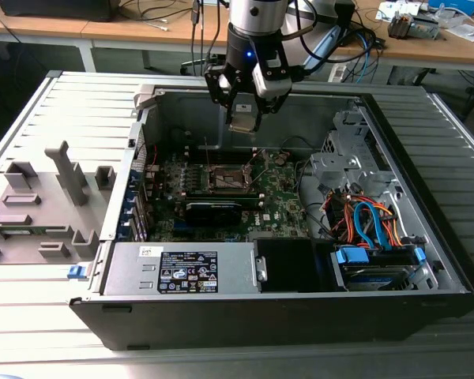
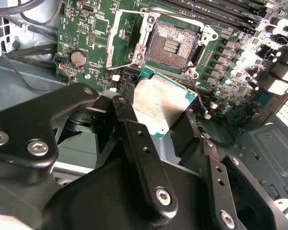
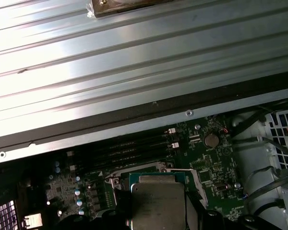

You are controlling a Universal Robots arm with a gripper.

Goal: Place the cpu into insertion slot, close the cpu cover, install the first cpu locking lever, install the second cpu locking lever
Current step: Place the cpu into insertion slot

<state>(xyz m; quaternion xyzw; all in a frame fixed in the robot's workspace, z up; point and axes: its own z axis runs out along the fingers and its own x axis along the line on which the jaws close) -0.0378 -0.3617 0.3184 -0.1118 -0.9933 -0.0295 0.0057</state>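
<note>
Fingers (image 2: 134,134) of the gripper (image 2: 158,115) were clamped on two opposite edges of the cpu (image 2: 159,98), whose silver-grey metal top showed in both wrist views (image 3: 158,203). In the exterior view the gripper (image 1: 243,117) hung inside the open computer case (image 1: 284,316), above the green motherboard (image 1: 280,201). The cpu was in the air, apart from the insertion slot (image 2: 172,44), whose brownish-gold pin field lay bare. The cpu cover (image 2: 112,43) stood swung up beside the slot
</note>
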